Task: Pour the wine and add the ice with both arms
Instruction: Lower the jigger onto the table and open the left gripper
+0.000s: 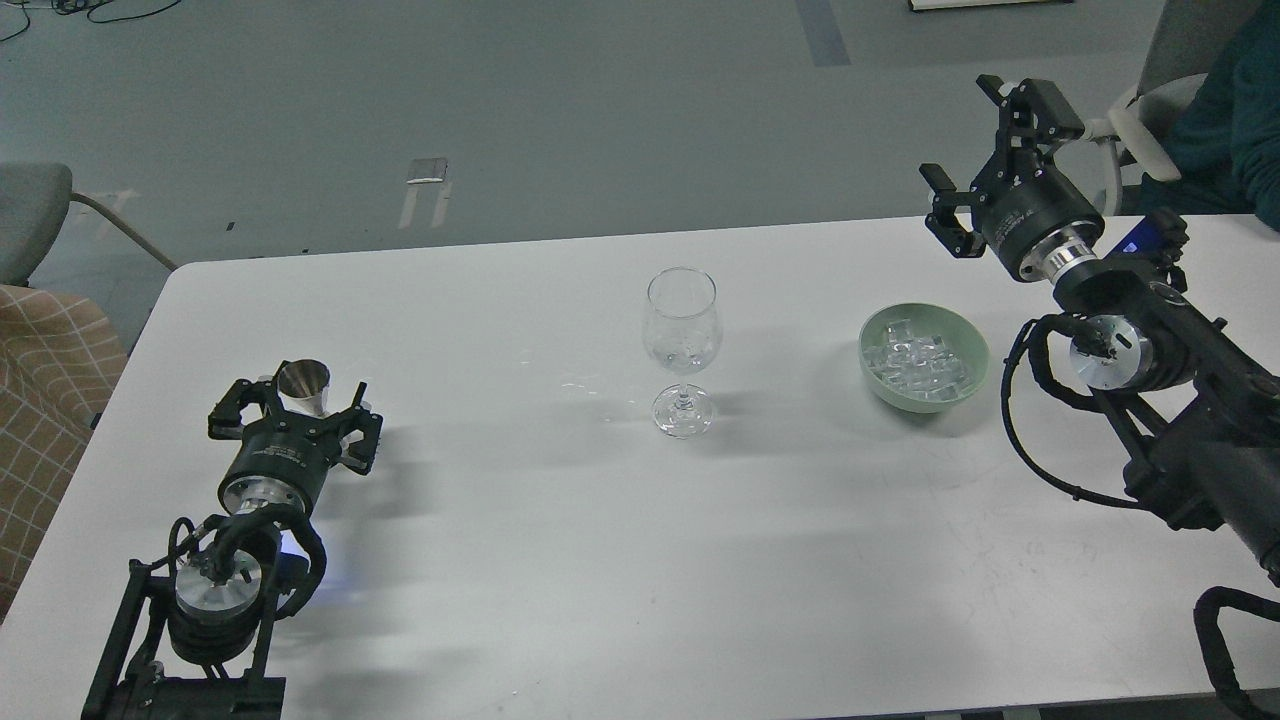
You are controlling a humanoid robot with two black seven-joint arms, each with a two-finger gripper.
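Note:
A clear wine glass [682,330] stands upright at the table's middle, with a little clear content in its bowl. A green bowl [968,345] to its right holds a heap of clear ice cubes [912,364]. A small metal cone cup [303,382] stands on the table at the left. My left gripper [297,408] lies low at the cup, with its fingers spread wide on either side of it. My right gripper [988,140] is open and empty, raised beyond the bowl at the table's far right.
The white table [560,560] has its far edge just behind the glass. A grey chair [30,215] and a checked cushion [50,370] stand at the left. A seated person [1235,110] is at the far right, behind my right arm.

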